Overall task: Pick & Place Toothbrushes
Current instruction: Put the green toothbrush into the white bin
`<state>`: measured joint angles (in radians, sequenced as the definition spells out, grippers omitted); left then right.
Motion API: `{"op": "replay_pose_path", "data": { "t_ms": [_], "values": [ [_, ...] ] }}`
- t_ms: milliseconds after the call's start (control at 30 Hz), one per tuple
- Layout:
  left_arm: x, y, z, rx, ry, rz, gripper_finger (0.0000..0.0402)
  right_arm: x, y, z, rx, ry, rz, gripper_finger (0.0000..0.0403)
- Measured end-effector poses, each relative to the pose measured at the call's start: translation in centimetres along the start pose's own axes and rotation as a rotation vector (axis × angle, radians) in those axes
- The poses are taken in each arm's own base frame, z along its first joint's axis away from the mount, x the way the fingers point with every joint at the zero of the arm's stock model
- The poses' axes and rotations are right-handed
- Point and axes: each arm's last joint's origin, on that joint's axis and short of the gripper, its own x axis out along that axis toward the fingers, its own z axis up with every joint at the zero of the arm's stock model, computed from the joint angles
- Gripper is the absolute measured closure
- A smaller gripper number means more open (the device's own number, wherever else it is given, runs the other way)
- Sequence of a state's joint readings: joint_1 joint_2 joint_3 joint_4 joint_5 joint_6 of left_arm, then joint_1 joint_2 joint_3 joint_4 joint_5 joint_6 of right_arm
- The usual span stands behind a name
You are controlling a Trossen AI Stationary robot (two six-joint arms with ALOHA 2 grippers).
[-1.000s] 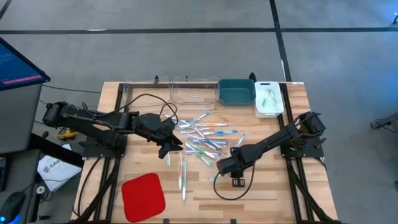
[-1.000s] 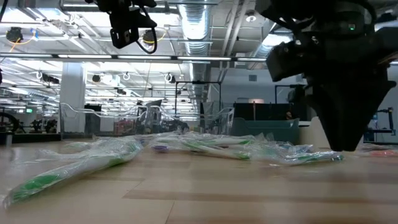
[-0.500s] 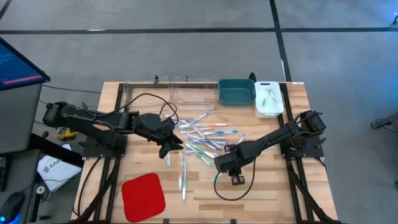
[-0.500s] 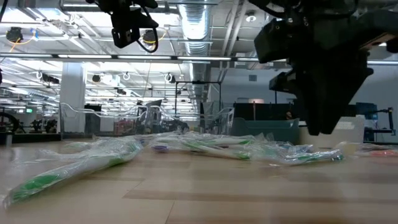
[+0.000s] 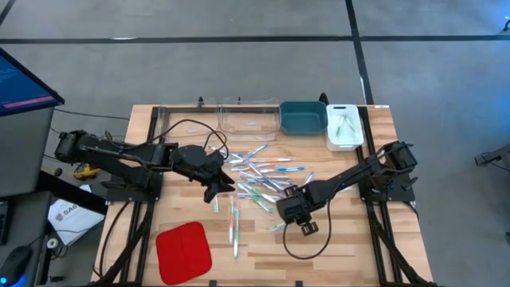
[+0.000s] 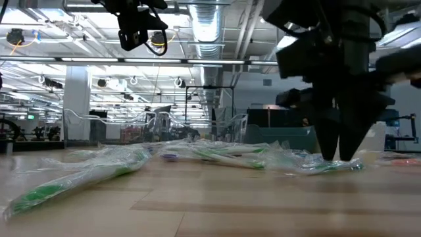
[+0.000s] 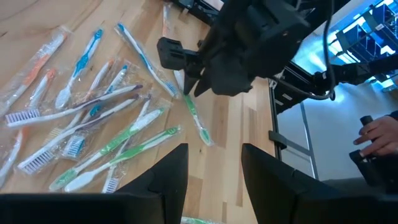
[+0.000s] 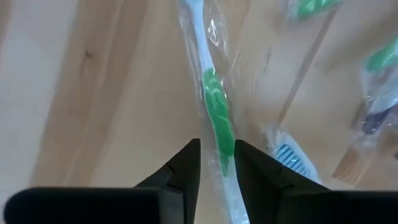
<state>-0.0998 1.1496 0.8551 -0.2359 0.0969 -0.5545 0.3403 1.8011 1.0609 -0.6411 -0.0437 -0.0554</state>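
Several wrapped toothbrushes (image 5: 263,179) lie scattered on the middle of the wooden table. One green toothbrush (image 8: 217,124) in a clear wrapper lies apart at the pile's near right side. My right gripper (image 8: 217,149) points down over it, slightly open, one finger on each side of its handle and the fingertips (image 6: 340,155) down at table height. My left gripper (image 7: 214,162) hovers open above the table left of the pile, with nothing between its fingers. My right gripper straddles the green toothbrush's handle (image 8: 221,134) from above, its fingers across the handle. The toothbrush lies flat on the table. Whether the fingers touch the handle or its wrapper, I cannot tell.
Along the far edge stand a clear bin (image 5: 249,119), a teal bin (image 5: 303,117) and a white bin (image 5: 344,126) holding a few toothbrushes. A red square pad (image 5: 183,251) lies near left. More toothbrushes (image 5: 235,227) lie toward the near edge.
My right gripper has rolled about its own axis and sunk toward the table, shifting a little toward the pile; its fingers now stand on either side of the green toothbrush. The toothbrushes have stayed where they were.
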Motion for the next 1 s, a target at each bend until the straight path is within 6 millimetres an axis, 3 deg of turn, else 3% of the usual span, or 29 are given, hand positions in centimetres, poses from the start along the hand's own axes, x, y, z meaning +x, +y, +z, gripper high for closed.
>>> {"op": "replay_pose_path", "data": {
  "t_ms": [333, 467, 667, 900, 1000],
  "values": [
    [0.0, 0.0, 0.0, 0.0, 0.001, 0.0, 0.0257, 1.3, 0.1, -0.3, -0.009, -0.091, -0.006, 0.0218],
    [0.0, 0.0, 0.0, -0.001, 0.002, 0.001, 0.0257, 1.7, 0.1, -0.1, -0.009, -0.105, -0.023, 0.0209],
    [0.0, 0.0, 0.0, -0.002, 0.003, 0.002, 0.0257, 2.5, 0.0, -0.1, -0.003, -0.084, -0.024, 0.026],
    [0.0, 0.0, 0.0, -0.003, -0.003, 0.012, 0.0257, 2.4, 0.0, 0.2, 0.008, -0.048, -0.022, 0.0382],
    [0.0, 0.1, 0.0, -0.002, -0.003, 0.013, 0.0257, 1.6, -0.2, 0.6, 0.057, 0.013, -0.04, 0.0383]
  ]
}}
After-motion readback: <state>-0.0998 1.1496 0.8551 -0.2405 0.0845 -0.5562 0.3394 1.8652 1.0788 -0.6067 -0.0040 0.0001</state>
